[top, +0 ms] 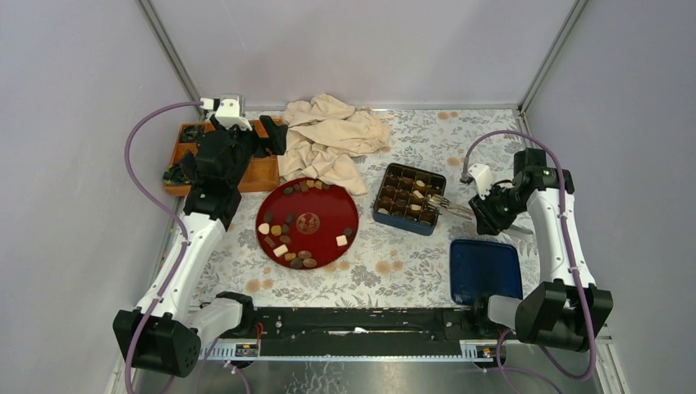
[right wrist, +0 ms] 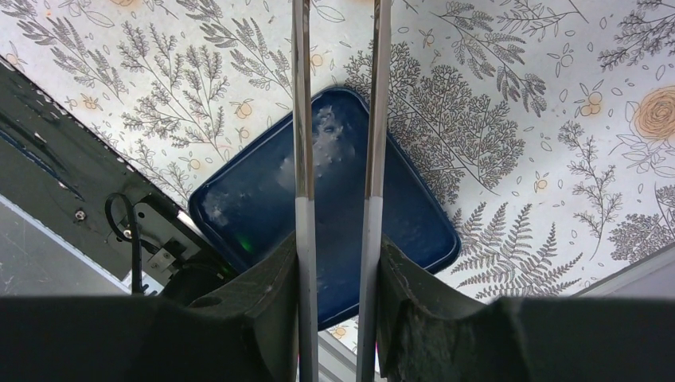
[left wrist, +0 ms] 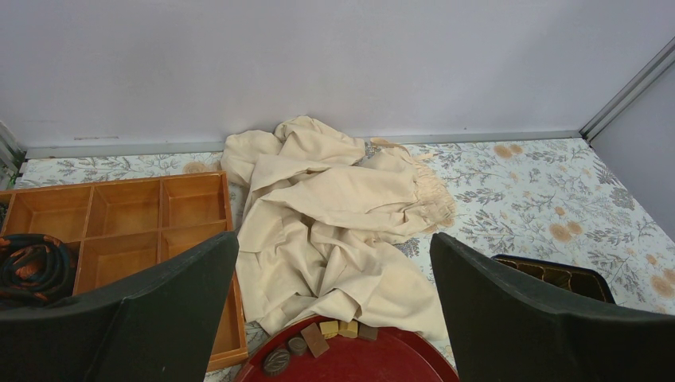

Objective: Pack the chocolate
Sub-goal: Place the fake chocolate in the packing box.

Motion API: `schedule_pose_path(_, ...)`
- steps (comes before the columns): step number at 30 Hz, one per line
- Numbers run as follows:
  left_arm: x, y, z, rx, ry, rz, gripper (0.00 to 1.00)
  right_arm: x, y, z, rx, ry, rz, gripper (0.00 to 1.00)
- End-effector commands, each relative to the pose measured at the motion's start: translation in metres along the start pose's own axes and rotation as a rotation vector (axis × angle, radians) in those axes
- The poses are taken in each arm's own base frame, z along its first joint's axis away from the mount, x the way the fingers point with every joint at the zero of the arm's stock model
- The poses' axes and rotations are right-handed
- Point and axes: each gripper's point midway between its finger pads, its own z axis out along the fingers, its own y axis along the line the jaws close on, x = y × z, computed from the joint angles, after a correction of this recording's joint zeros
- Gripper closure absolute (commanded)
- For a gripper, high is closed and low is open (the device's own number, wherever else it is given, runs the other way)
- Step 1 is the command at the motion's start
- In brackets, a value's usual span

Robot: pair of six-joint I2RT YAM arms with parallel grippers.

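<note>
The red plate (top: 327,215) of loose chocolate (top: 283,247) lies just below the left end effector (left wrist: 334,263), which is spread wide and empty. The compartment box (top: 401,222) sits ahead of the right end effector (right wrist: 338,270), clenched on tongs (right wrist: 374,119) that reach into it. This is likely a placing step; the next move is to fetch another piece.

Illumination: diffuse, overhead, even across all 3 views; bright, shadows soft throughout. Gentle shading in the cloth (left wrist: 334,231) folds. Pale glare patches on the blue lid (right wrist: 414,215); bright streaks along the metal tongs (right wrist: 301,119). Near-lens fingers (left wrist: 549,318) of the left gripper (left wrist: 334,243) and the right gripper (right wrist: 336,263) body dark, soft-focus. Overhead view sharp.
</note>
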Motion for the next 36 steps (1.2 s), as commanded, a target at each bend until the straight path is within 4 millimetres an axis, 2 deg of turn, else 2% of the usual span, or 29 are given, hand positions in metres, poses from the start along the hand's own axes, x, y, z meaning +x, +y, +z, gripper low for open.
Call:
schedule_pose_path(1,-0.009,-0.003,0.000,0.011,-0.043,0.009,0.01,0.000,-0.009,0.007,0.013,0.001,0.012,0.85)
schedule_pose_path(7,-0.010,-0.003,0.000,0.012,-0.045,0.009,0.01,0.003,-0.019,0.016,0.031,0.021,0.033,0.80)
schedule_pose_path(21,-0.009,-0.004,0.000,0.012,-0.045,0.009,0.01,0.000,-0.021,0.022,0.004,0.016,0.048,0.58)
schedule_pose_path(30,-0.009,-0.004,0.000,0.013,-0.043,0.008,0.01,-0.003,-0.019,0.020,-0.008,0.005,0.048,0.54)
schedule_pose_path(36,-0.009,-0.004,0.000,0.014,-0.043,0.007,0.01,-0.017,-0.015,0.013,-0.025,-0.052,0.034,0.56)
